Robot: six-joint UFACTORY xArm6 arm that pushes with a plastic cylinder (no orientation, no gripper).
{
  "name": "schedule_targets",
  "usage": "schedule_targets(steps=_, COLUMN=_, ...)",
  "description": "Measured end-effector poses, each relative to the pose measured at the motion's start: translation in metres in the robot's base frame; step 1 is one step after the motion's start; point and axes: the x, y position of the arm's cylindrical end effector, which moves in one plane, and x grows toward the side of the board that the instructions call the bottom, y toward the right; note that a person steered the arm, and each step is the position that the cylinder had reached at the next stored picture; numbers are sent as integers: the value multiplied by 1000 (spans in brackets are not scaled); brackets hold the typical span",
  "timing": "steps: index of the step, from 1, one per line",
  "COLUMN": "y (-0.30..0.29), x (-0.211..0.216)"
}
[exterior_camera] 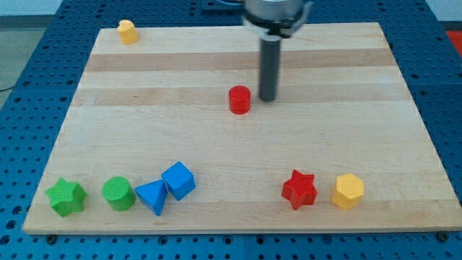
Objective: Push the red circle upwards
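Observation:
The red circle stands near the middle of the wooden board, a little above centre. My tip rests on the board just to the right of the red circle, with a small gap between them. The dark rod rises from the tip to the arm's end at the view's top.
A yellow block sits at the top left corner. Along the bottom stand a green star, a green circle, a blue triangle, a blue cube, a red star and a yellow hexagon.

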Motion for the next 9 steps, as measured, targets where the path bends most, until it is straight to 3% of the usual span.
schedule_targets(steps=1, y=34, x=45)
schedule_targets(steps=3, y=-60, x=59)
schedule_targets(steps=4, y=-78, x=40)
schedule_targets(steps=5, y=-61, x=6)
schedule_targets(steps=9, y=-80, x=-59)
